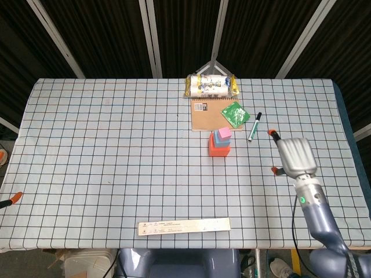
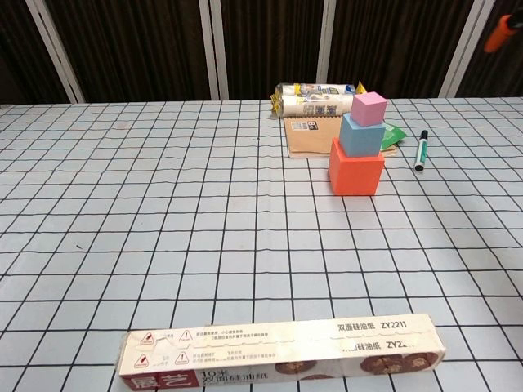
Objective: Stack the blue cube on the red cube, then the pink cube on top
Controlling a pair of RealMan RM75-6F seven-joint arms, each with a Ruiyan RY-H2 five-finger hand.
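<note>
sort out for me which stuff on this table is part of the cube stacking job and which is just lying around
Part of the job:
- red cube, bottom of the stack
- blue cube, on the red one
- pink cube, on top
- right hand, holding nothing, off to the stack's right

Just lying about:
- marker pen
- brown notebook
- green packet
- snack bag
- long box at the near edge
</note>
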